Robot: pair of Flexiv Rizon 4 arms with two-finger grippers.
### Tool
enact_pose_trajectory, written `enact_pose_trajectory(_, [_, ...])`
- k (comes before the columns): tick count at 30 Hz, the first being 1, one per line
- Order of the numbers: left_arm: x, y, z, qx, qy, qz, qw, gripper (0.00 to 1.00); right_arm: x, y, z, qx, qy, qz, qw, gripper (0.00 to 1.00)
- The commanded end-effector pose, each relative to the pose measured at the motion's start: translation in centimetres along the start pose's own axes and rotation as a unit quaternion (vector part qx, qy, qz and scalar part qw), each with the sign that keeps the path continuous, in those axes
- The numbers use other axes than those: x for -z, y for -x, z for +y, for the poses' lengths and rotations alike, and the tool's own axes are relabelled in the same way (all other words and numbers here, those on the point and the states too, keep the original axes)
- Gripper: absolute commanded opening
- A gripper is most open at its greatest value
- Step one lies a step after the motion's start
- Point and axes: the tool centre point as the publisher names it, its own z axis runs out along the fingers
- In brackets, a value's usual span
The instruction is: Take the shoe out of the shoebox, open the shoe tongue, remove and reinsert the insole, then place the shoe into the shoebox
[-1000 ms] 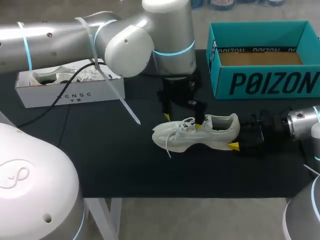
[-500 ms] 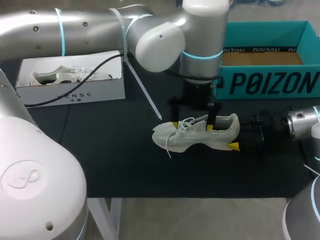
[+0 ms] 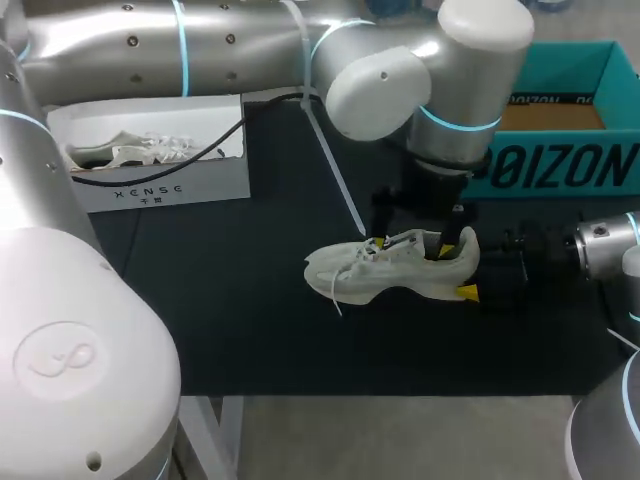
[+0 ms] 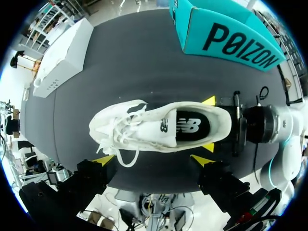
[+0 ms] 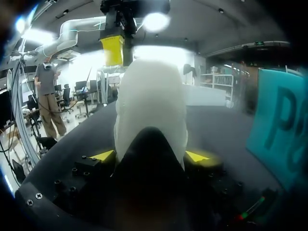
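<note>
A white shoe (image 3: 385, 272) stands upright on the black mat, toe to the left. Its black insole (image 4: 190, 126) shows inside the opening. My right gripper (image 3: 465, 272) comes in level from the right and is shut on the shoe's heel (image 5: 149, 106), one yellow tip on each side. My left gripper (image 3: 410, 247) hangs open just above the shoe (image 4: 154, 127), its yellow tips straddling the laces and the collar without pinching them. The teal shoebox (image 3: 560, 165) stands open at the back right.
A white box (image 3: 150, 188) holding another pale shoe (image 3: 120, 152) sits at the back left. The left arm's cable and a white zip tie (image 3: 335, 180) hang over the mat. The mat's front edge (image 3: 380, 392) runs close below the shoe.
My left arm has swung to the right, bringing its open gripper from over the laces to over the shoe's collar. The right gripper and the shoe have stayed put.
</note>
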Motion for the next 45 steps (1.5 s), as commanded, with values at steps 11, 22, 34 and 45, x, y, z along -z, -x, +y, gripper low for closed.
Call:
enact_pose_trajectory(11, [-2.1,-1.9,-0.2,0.017,-0.022,-0.077,0.997,1.0,-0.6,-0.1,-0.6,0.0,-0.001,0.0,1.0,0.0])
enact_pose_trajectory(22, [-2.5,-1.0,-0.4,0.063,-0.057,-0.086,0.993,1.0,-0.6,-0.1,-0.6,0.0,-0.001,0.0,1.0,0.0])
enact_pose_trajectory(34, [-3.4,-0.9,-1.0,0.083,-0.075,-0.092,0.989,1.0,-0.6,-0.1,-0.6,0.0,-0.001,0.0,1.0,0.0])
enact_pose_trajectory(45, [-5.0,-0.5,-1.0,0.103,-0.071,-0.097,0.987,1.0,-0.6,-0.1,-0.6,0.0,-0.001,0.0,1.0,0.0])
